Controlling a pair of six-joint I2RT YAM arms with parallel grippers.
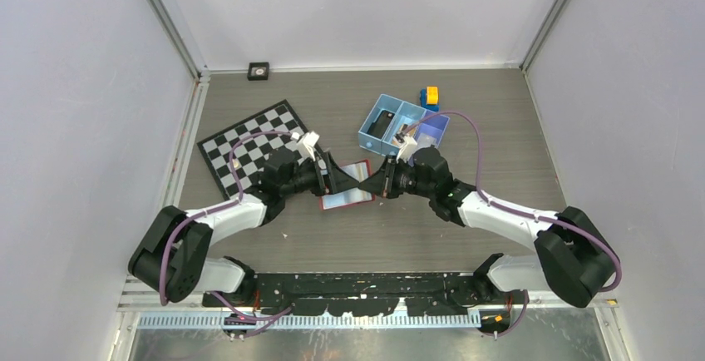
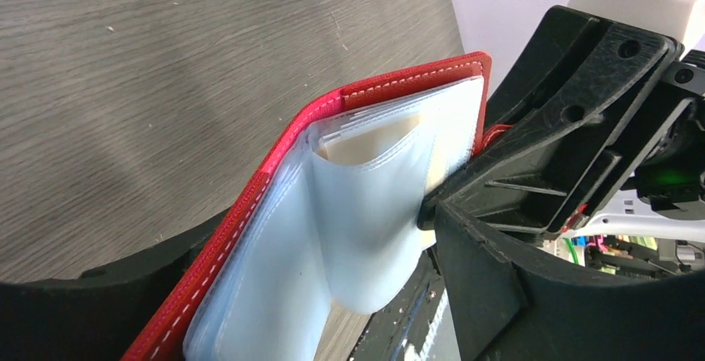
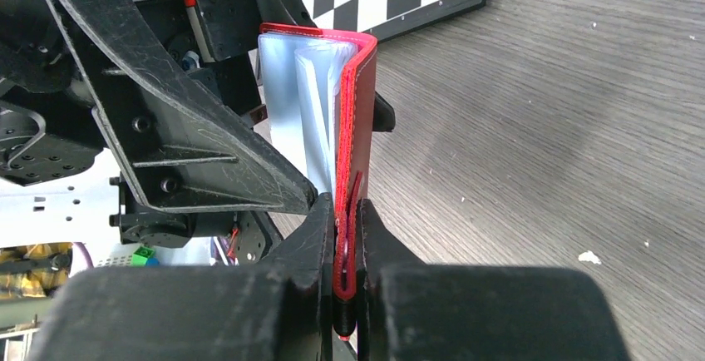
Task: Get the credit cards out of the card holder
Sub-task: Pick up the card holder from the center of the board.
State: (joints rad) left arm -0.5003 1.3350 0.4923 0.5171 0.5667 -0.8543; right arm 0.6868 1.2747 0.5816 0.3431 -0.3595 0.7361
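Observation:
The card holder (image 1: 347, 186) is a red wallet hanging open between my two arms at the table's middle. My right gripper (image 3: 347, 211) is shut on its red cover (image 3: 359, 120) and snap tab. Pale blue-grey sleeves (image 2: 366, 211) fan out from the cover (image 2: 274, 161). A cream edge of one of the credit cards (image 2: 366, 140) shows inside the top of a sleeve; the other cards are hidden. My left gripper (image 2: 316, 240) stands open, with one finger on each side of the sleeves and a fingertip (image 2: 465, 236) beside the bulging sleeve. From above, the left gripper (image 1: 337, 180) faces the right gripper (image 1: 378, 182).
A black-and-white chessboard (image 1: 249, 149) lies at the left behind the left arm. A blue compartment tray (image 1: 399, 124) sits behind the right arm, with a yellow and blue block (image 1: 431, 96) beyond it. A small black square object (image 1: 258, 71) rests by the back wall.

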